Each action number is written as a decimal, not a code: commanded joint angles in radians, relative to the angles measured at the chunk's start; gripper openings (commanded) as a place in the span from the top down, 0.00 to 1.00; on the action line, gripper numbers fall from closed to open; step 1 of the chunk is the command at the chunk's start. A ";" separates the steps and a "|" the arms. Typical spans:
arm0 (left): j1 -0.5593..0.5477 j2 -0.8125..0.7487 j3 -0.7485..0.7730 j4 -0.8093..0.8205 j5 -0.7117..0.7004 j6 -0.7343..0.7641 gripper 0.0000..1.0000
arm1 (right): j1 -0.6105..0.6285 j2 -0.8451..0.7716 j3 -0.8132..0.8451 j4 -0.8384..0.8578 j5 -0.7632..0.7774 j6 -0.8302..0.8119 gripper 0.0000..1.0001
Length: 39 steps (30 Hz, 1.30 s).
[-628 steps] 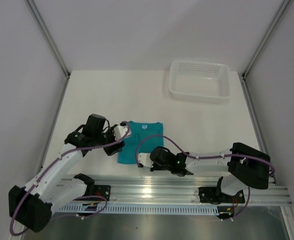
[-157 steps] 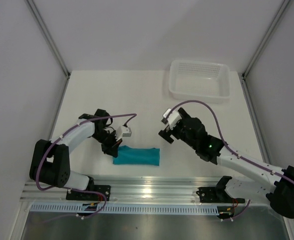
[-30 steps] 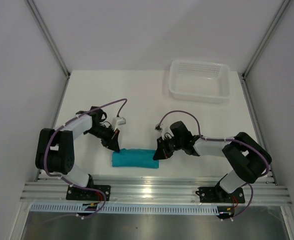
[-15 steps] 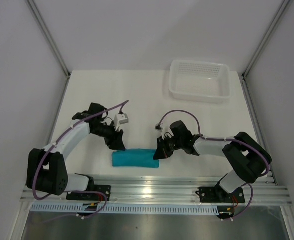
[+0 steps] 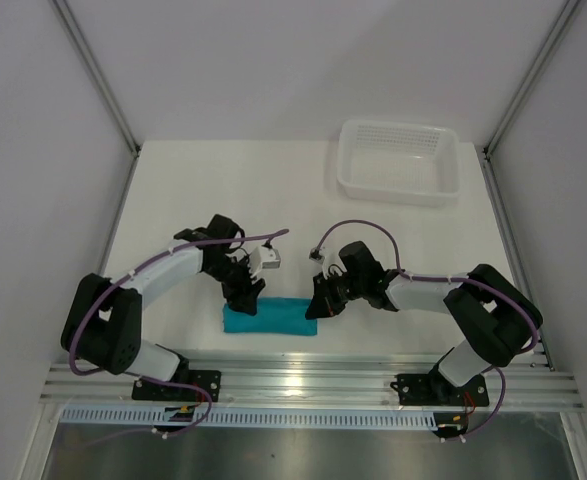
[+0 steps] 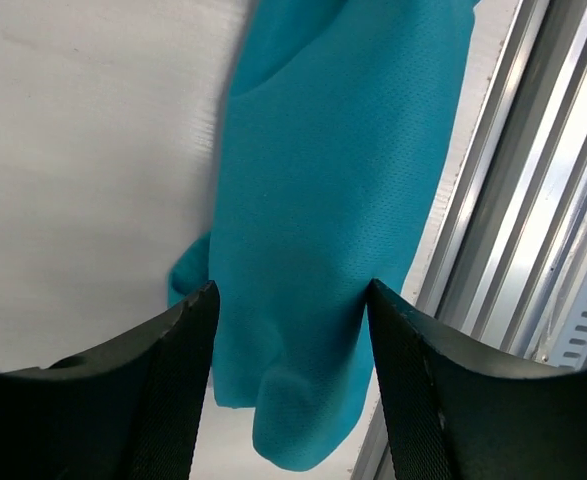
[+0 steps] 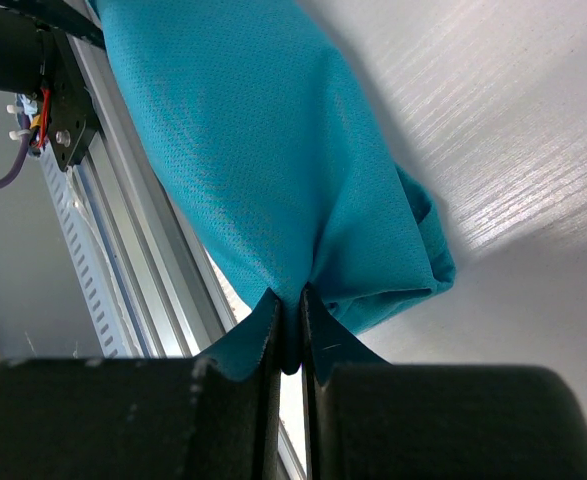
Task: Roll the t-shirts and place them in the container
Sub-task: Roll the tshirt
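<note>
Left pincer [image 5: 245, 297]: jaws apart, astride the t-shirt's left end.
T-shirt [image 5: 271, 319]: teal, rolled, lying on worktop [image 5: 223, 190] beside front rail [image 5: 303, 375].
Right pincer [image 7: 288, 322]: nipped tight on fabric at the right end.
Basket [image 5: 397, 191]: white, far right, well apart.

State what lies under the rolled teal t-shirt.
The rolled t-shirt lies on the white table, beside the metal rail. The patch beneath it is covered and cannot be seen.
</note>
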 commanded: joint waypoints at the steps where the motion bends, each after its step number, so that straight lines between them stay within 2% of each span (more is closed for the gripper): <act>1: -0.007 0.024 0.001 0.002 -0.032 0.040 0.36 | -0.002 0.003 0.035 0.015 0.000 -0.012 1.00; 2: -0.005 0.043 0.001 -0.010 -0.018 0.056 0.38 | -0.002 0.001 0.034 0.015 -0.002 -0.013 1.00; 4: -0.007 0.053 -0.005 -0.044 0.000 0.073 0.51 | -0.002 0.000 0.032 0.016 -0.002 -0.010 1.00; 5: -0.005 0.055 -0.012 -0.054 0.011 0.087 0.65 | -0.002 -0.005 0.029 0.018 -0.006 -0.009 1.00; 7: -0.005 0.055 -0.017 -0.079 0.023 0.093 0.81 | 0.001 -0.009 0.029 0.016 -0.009 -0.004 1.00; 8: -0.005 0.053 -0.013 -0.106 0.027 0.092 0.94 | 0.002 -0.016 0.031 0.002 -0.011 -0.004 1.00; 9: -0.005 0.050 -0.016 -0.116 0.030 0.089 0.99 | 0.017 -0.022 0.034 -0.007 -0.009 -0.009 1.00; 21: 0.004 -0.074 -0.011 -0.274 0.065 0.116 0.98 | 0.068 -0.143 0.041 -0.148 -0.094 -0.012 1.00; 26: 0.055 0.005 0.046 -0.274 0.089 0.090 0.87 | 0.025 -0.079 0.081 -0.147 -0.120 -0.004 1.00; 31: 0.112 0.119 0.125 -0.219 0.093 0.029 0.84 | -0.027 0.018 0.088 -0.107 -0.103 0.025 0.98; 32: 0.121 0.148 0.132 -0.214 0.093 0.026 0.83 | -0.033 0.033 0.086 -0.098 -0.101 0.037 0.96; 33: 0.122 0.162 0.138 -0.208 0.085 0.020 0.83 | -0.036 0.038 0.083 -0.096 -0.076 0.045 0.84; 35: 0.122 0.187 0.139 -0.193 0.070 0.004 0.86 | -0.035 0.032 0.084 -0.113 -0.037 0.051 0.74; 36: 0.122 0.211 0.144 -0.191 0.059 0.003 0.87 | -0.035 0.020 0.084 -0.122 0.007 0.053 0.64; 39: 0.127 0.242 0.147 -0.182 0.047 -0.005 0.88 | -0.035 -0.061 0.083 -0.163 0.076 0.042 0.55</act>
